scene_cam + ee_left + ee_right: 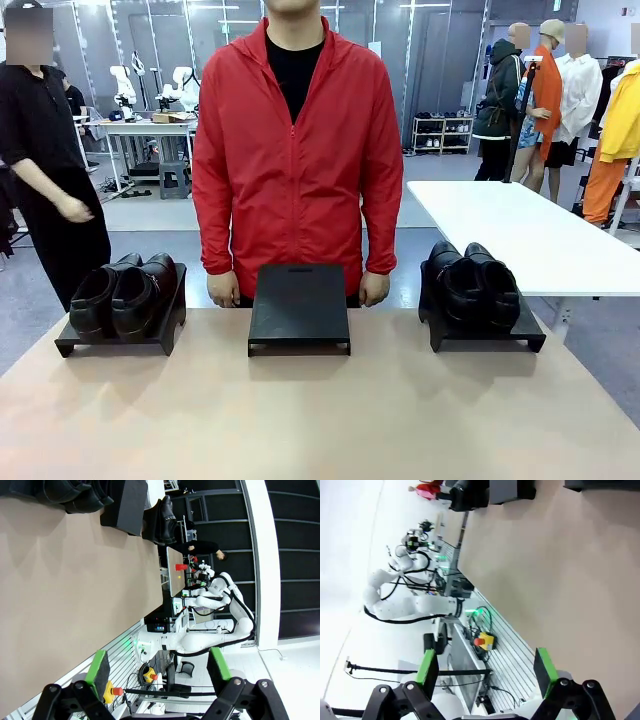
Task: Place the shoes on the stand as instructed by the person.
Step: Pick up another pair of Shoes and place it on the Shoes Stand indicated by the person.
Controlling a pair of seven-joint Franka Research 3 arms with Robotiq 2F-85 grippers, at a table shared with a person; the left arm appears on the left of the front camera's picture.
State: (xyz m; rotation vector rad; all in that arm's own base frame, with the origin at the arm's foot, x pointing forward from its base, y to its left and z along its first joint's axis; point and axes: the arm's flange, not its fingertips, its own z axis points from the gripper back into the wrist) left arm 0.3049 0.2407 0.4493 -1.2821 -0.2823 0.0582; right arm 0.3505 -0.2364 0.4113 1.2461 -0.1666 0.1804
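Right now both pincers are standing spread wide and holding nothing. In the left wrist view the left pincer (157, 672) is showing its two green pads far apart, and it is hanging off the table edge, looking along the beige table (65, 595). In the right wrist view the right pincer (487, 670) is doing the same from the other side, jaws apart, nothing between them.

Going outward to the front view, three black stands are sitting in a row near the far edge of the table. The left stand (160, 335) is carrying one pair of shoes (125, 292), placed side by side. The right stand (520, 332) is carrying the other pair of shoes (475, 285), also side by side. The middle stand (299, 305) is lying bare. Just behind it the person (295, 150) in the red jacket is standing, arms hanging down, with both hands resting at the table edge and not pointing at anything.

I judge that the task is only beginning: no shoe is being handled and the robot is waiting for a sign from the person. The next move probably needs a clear gesture telling which pair goes where. Then the arm nearer to that pair must reach over, take one shoe firmly, perhaps at the opening or the heel, lift it free of its stand and bring it to the place shown. The glossy leather may be slipping in the pads, so a deep grip seems wise.
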